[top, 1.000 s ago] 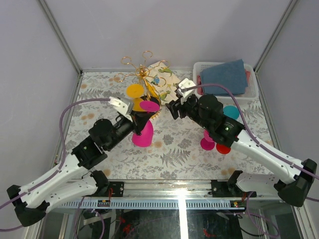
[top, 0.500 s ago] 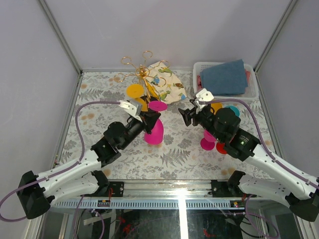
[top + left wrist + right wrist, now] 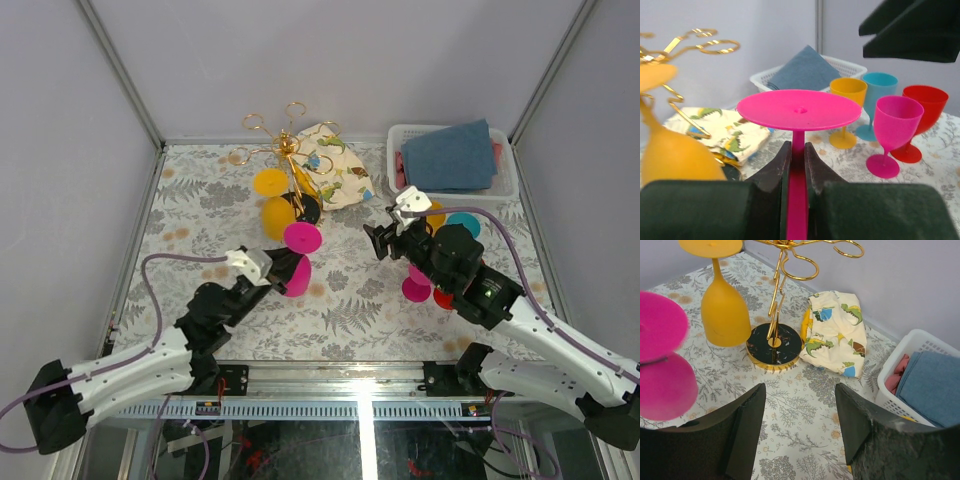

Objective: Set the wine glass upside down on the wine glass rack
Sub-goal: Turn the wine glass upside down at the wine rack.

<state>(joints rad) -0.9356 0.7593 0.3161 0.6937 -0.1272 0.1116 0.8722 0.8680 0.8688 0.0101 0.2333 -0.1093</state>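
Observation:
My left gripper is shut on the stem of a pink wine glass, held upside down with its round foot on top. In the left wrist view the fingers clamp the pink stem. The gold wire rack stands on its black base at the back, beyond the held glass. A yellow glass hangs upside down on it. My right gripper is open and empty, right of the rack. Its wrist view shows the rack base, the yellow glass and the pink glass.
A dinosaur-print cloth lies right of the rack. A white basket with a blue cloth sits at the back right. Upright glasses stand by the right arm: pink, red, teal and yellow.
My left arm has drawn back toward the near edge with the pink glass, away from the rack. My right gripper has moved right and slightly nearer.

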